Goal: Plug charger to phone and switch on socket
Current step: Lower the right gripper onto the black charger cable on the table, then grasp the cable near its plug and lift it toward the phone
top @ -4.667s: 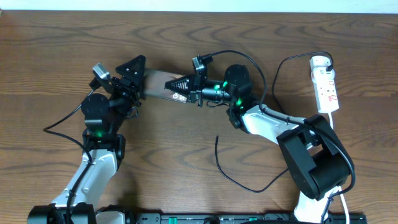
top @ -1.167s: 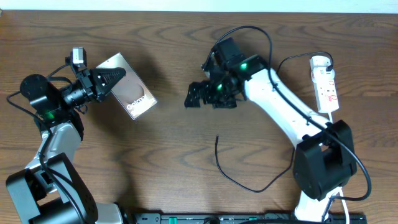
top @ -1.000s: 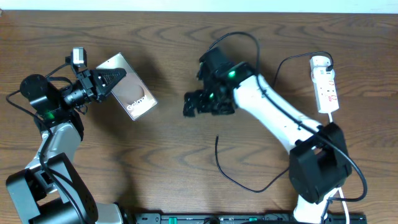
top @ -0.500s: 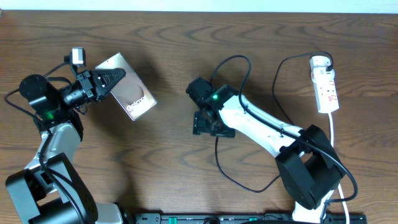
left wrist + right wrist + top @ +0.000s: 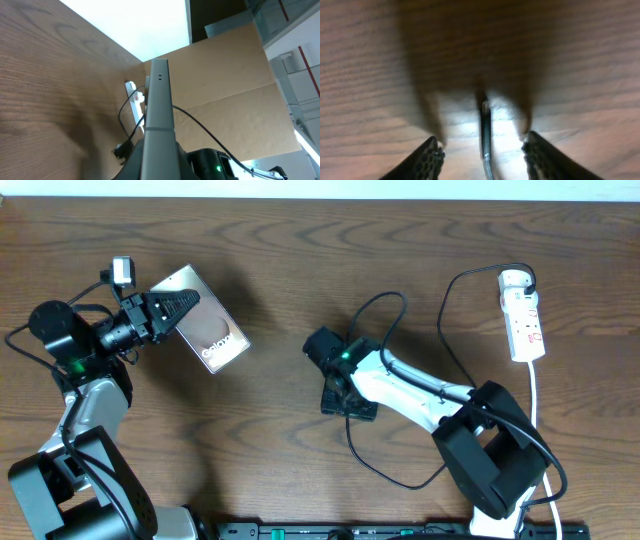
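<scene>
The phone point(image 5: 212, 335) is lifted off the table at the left, screen up and tilted, and my left gripper point(image 5: 193, 305) is shut on its near end. In the left wrist view its grey edge point(image 5: 159, 110) rises straight from my jaws. The charger point(image 5: 351, 442) lies on the table in the middle and curves off to the right. My right gripper point(image 5: 349, 402) is lowered over its free end. In the right wrist view the plug tip point(image 5: 484, 122) lies between my two fingers point(image 5: 431, 157), which stand apart on either side without touching it. The socket point(image 5: 524, 320) lies at the far right.
The strip's white cord point(image 5: 535, 405) runs down the right side toward the front. The right arm's base point(image 5: 500, 470) stands at the front right, beside the charger's curve. A black rail point(image 5: 380, 532) lines the front edge. A cardboard wall point(image 5: 225, 85) rises at the right of the table.
The right arm has swung from the middle back toward the front and lowered onto the charger's free end, its jaws narrowing. The left arm has taken the phone and moved it left.
</scene>
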You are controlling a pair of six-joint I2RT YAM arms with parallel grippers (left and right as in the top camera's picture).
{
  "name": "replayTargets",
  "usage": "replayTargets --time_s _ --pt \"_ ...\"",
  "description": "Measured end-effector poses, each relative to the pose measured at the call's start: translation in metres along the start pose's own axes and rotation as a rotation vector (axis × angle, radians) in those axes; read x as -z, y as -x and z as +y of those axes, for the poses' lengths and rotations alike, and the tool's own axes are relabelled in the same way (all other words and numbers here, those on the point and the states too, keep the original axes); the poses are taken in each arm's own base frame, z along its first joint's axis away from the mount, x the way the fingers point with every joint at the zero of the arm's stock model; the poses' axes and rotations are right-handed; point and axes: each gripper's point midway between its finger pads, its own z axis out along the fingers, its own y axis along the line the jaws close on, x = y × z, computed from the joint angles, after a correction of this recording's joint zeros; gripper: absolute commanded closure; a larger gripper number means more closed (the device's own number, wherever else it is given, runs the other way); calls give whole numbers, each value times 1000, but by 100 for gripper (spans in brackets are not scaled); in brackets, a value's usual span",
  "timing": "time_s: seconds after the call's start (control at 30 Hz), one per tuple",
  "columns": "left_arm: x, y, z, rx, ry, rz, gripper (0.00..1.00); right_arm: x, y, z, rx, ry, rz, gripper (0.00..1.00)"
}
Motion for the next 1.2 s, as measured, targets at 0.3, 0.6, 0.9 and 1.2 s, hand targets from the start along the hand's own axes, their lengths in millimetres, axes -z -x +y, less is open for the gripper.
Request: replayTargets --time_s 0.3,0.6,0.9,1.2 --pt "0 0 0 0 0 0 93 -4 -6 3 1 7 -1 99" --pt "0 0 0 0 0 0 93 -4 -6 3 1 8 -1 99" --pt "0 0 0 0 0 0 93 16 0 33 132 177 78 99" --pt "0 0 0 0 0 0 93 92 13 87 529 679 159 99"
